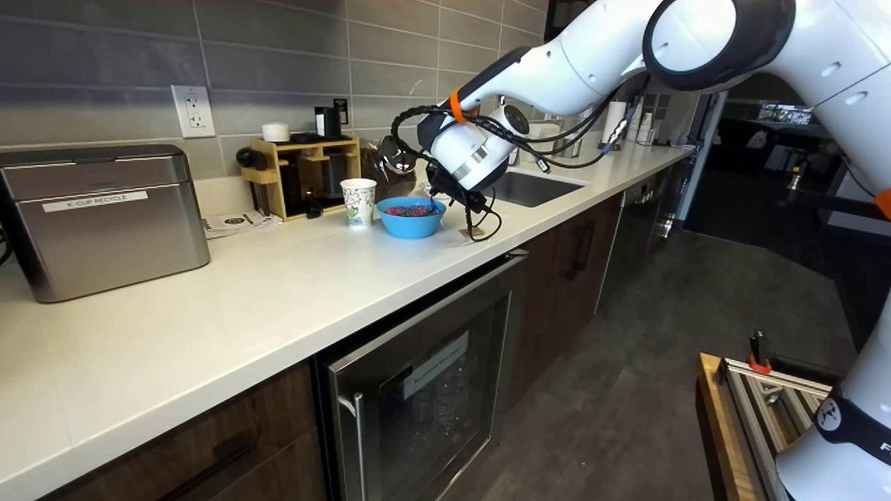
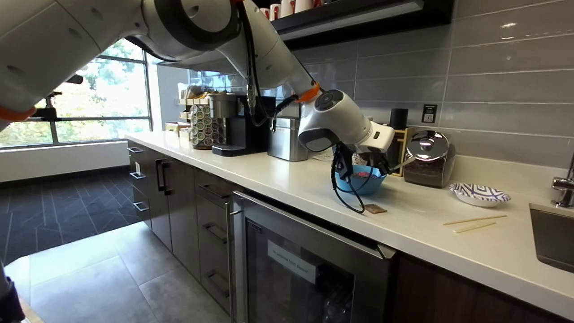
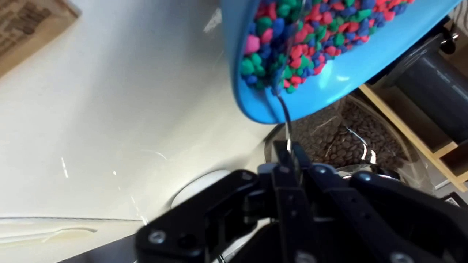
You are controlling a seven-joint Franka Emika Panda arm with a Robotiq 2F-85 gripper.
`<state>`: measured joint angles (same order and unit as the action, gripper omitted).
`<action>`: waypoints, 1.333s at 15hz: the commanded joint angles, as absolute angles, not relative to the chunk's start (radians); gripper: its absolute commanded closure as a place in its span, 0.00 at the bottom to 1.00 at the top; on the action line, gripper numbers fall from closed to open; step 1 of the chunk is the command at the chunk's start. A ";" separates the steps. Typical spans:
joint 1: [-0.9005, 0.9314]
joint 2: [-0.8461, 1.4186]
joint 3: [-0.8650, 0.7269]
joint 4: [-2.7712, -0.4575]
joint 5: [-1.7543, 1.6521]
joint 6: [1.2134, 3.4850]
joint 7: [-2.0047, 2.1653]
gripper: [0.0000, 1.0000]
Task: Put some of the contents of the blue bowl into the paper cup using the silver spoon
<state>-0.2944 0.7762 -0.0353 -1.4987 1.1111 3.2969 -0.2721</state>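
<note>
The blue bowl stands on the counter with its contents, small red, green and blue pebbles. My gripper is shut on the silver spoon, whose handle runs from the fingertips over the bowl's rim. The spoon's far end reaches in among the pebbles; how deep it sits is hard to tell. In an exterior view the handle's back end pokes out behind the gripper. A white patterned paper cup stands upright close beside the blue bowl, on the side away from the gripper.
Behind the bowl are a jar of coffee beans and a wooden rack. Toward the sink lie a patterned paper bowl and thin sticks. A brown packet lies near the counter's front edge. Loose cables hang under the wrist.
</note>
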 commanded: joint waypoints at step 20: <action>-0.666 0.801 0.343 -1.412 1.179 2.959 -0.416 1.00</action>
<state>-0.6097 0.7788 0.2846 -1.4380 1.1359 3.0133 -0.3566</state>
